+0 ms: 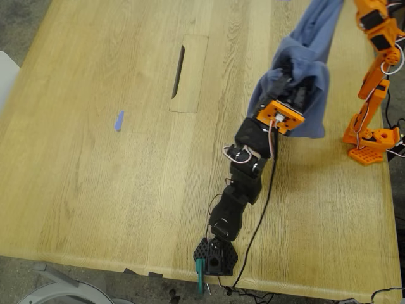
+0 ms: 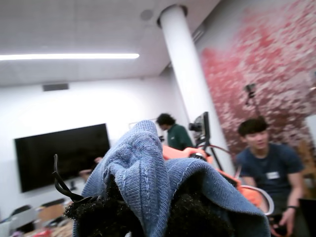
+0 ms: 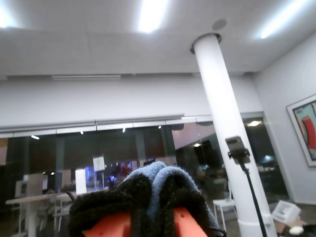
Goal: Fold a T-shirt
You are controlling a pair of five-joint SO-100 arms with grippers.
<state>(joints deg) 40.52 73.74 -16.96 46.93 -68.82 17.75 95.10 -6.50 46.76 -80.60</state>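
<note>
The slate-blue T-shirt is bunched and held up off the wooden table, running from the black arm toward the top edge of the exterior view. My first gripper, on the black arm, is shut on a fold of the T-shirt, which is pinched between its fuzzy black pads. My second gripper, with orange jaws and black pads, is shut on another bunch of the T-shirt. In the exterior view the orange arm rises past the top edge, so its gripper is hidden there. No print shows on the T-shirt.
A rectangular hatch with a slot is set into the table. A small blue strip lies toward the exterior view's left. The orange arm's base stands at the exterior view's right, the black arm's base at the front edge. People sit behind.
</note>
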